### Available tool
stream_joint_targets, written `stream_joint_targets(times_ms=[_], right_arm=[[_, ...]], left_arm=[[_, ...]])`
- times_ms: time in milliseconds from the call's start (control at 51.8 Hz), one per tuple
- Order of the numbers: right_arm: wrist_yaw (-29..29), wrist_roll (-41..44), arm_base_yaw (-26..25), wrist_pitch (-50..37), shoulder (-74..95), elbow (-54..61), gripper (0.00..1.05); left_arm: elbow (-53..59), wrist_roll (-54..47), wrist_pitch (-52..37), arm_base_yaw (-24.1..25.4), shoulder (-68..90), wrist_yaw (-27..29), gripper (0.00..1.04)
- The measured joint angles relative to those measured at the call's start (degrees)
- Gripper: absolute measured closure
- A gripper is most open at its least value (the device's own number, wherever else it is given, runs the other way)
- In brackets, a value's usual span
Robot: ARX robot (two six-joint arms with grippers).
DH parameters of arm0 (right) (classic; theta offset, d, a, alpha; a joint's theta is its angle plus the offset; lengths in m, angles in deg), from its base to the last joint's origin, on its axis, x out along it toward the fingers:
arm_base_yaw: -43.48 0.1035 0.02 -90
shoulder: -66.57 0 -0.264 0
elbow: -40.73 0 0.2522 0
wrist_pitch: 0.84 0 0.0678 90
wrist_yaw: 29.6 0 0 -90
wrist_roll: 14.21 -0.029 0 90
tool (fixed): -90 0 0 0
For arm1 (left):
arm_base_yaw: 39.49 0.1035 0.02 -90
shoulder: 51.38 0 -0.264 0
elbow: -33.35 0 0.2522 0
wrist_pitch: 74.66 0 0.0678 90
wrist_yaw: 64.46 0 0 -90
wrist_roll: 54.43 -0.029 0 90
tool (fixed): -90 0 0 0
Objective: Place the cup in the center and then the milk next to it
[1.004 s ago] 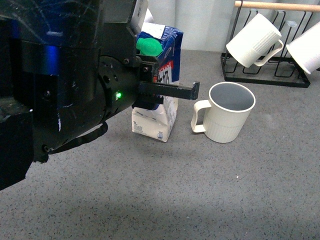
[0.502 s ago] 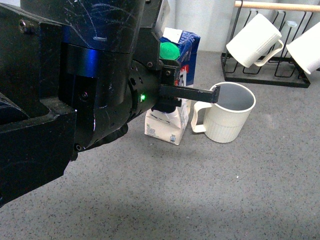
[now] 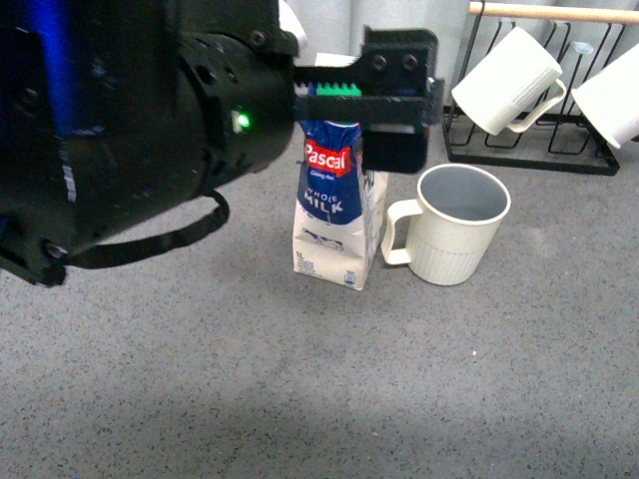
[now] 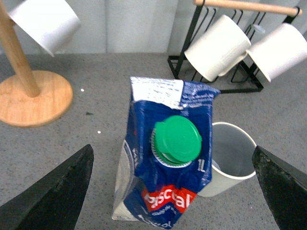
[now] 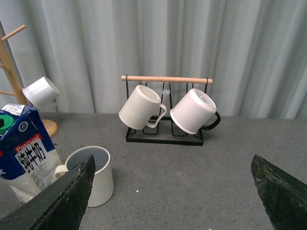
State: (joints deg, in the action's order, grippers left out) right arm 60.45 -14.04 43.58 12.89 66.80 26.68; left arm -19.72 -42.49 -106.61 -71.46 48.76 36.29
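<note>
Grey speckled tabletop [image 3: 300, 399] carries the milk carton [image 3: 334, 215] upright, just beside the smooth cup [image 3: 454, 225], on its handle side. Left gripper [image 4: 172, 191] hangs above the carton, fingers spread wide and clear of it. Right gripper [image 5: 170, 201] is likewise spread, grasping nothing. Mug rack [image 3: 529, 150] stands behind.

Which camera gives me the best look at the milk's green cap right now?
The left wrist view: the cap sits near mid-frame, seen from above, unobstructed. In the front view the left gripper hides all but a green sliver. The right wrist view catches only its edge at the frame border.
</note>
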Motion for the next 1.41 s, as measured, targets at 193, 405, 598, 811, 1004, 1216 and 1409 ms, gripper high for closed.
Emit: stream_joint_targets(times_ms=[193,405,598,811,1004,1216,1409], right_arm=[[0.0,0.0,0.0,0.0,0.0,0.0,0.09],[0.0,0.0,0.0,0.0,0.0,0.0,0.09],[0.0,0.0,0.0,0.0,0.0,0.0,0.09],[0.0,0.0,0.0,0.0,0.0,0.0,0.09],[0.0,0.0,0.0,0.0,0.0,0.0,0.09],[0.0,0.0,0.0,0.0,0.0,0.0,0.09],[0.0,0.0,0.0,0.0,0.0,0.0,0.09]], left_arm=[[5.2,1.7,-2.6,7.2,-6.1,0.1,0.07],[10.5,1.1,-4.0,13.5,-9.4,0.5,0.07],[13.8,-3.2,-10.8,15.3,-9.1,4.2,0.14],[23.6,-10.3,-20.9,19.6,-17.6,1.2,0.53],[28.9,-10.9,-18.2,22.4,-24.9,-1.4,0.82],[32.8,-11.3,-13.7,24.8,-33.5,-4.0,1.01],[35.4,-11.5,-8.4,26.6,-41.4,-5.4,1.01]])
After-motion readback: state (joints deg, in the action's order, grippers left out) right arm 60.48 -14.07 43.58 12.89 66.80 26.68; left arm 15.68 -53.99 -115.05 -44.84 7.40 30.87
